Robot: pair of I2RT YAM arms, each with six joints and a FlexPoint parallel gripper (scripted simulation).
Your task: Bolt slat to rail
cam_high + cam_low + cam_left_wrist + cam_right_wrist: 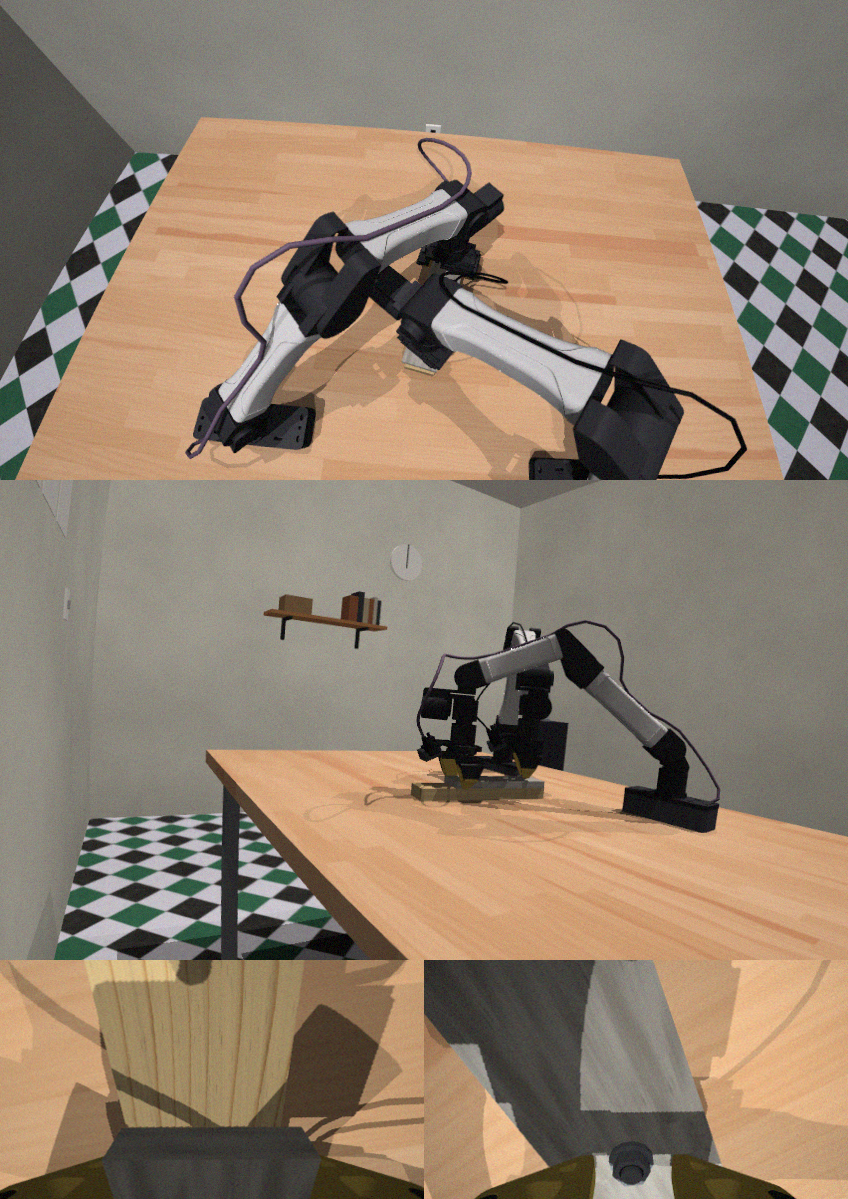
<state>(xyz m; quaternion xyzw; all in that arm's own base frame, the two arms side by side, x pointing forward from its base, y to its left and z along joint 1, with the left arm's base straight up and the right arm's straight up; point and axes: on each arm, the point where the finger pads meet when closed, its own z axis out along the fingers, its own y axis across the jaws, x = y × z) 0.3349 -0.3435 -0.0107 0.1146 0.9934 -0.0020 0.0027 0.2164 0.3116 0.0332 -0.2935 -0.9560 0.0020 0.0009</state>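
Pinching the grey slat with our left gripper's jaws, over the wooden rail
Our right gripper has its jaws apart around the dark fastener
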